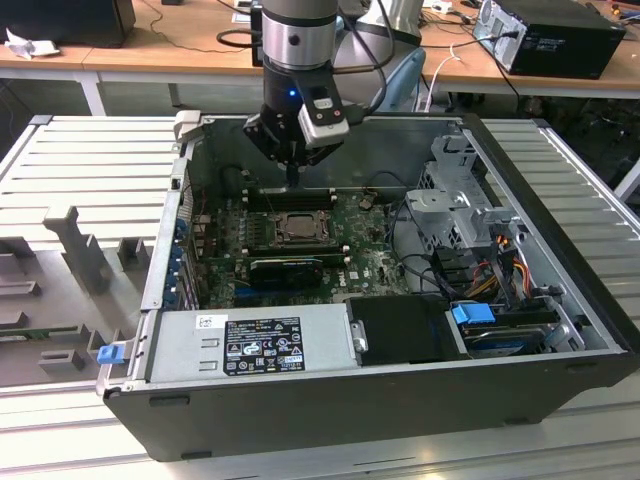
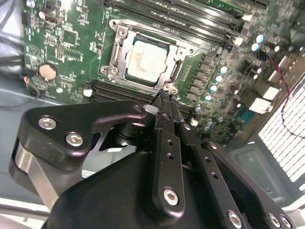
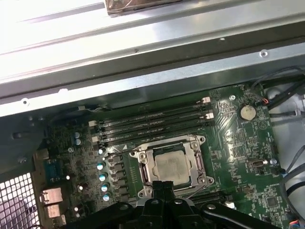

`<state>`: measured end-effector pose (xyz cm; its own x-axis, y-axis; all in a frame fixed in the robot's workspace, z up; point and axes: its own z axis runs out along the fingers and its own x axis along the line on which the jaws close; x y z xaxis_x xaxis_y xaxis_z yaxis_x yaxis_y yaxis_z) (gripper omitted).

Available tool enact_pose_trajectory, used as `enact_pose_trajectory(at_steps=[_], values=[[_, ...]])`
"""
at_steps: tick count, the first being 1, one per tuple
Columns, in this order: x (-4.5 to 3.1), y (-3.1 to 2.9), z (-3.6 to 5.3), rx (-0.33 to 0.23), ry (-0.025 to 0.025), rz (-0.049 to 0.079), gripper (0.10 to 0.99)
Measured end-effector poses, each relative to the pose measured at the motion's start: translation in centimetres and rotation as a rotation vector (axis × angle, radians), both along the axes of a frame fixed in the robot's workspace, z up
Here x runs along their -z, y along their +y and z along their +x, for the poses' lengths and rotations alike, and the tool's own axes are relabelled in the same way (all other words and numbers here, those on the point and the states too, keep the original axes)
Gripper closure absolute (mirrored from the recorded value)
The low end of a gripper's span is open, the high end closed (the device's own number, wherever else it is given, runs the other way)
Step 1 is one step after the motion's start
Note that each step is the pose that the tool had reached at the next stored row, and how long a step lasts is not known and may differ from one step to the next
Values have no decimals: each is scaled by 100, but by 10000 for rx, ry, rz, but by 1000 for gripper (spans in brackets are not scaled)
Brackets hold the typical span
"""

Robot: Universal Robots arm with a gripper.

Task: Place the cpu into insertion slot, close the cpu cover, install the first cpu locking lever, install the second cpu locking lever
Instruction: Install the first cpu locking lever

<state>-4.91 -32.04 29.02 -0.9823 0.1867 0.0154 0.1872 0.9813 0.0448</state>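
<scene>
The gripper [image 1: 293, 178] hangs inside the open computer case [image 1: 400, 400], its fingers pressed together with nothing between them, tips poised over the green motherboard [image 1: 370, 262] just beside the insertion slot [image 1: 272, 228]. That socket sits mid-board, close to the edge lined with long black slots [image 3: 152, 121]. In the second wrist view the cpu [image 2: 145, 59] lies flat in the socket, its pale face showing through the window of the cpu cover [image 2: 117, 52], which lies down around it
</scene>
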Motion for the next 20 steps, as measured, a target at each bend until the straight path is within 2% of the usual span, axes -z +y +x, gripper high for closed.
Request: enact_pose_trajectory(at_steps=[12,15,20], values=[[0,0,0,-1367,-1,0,980],[1,-1,0,-1864,-1,0,980],[1,-2,-1,-2293,-1,0,980]])
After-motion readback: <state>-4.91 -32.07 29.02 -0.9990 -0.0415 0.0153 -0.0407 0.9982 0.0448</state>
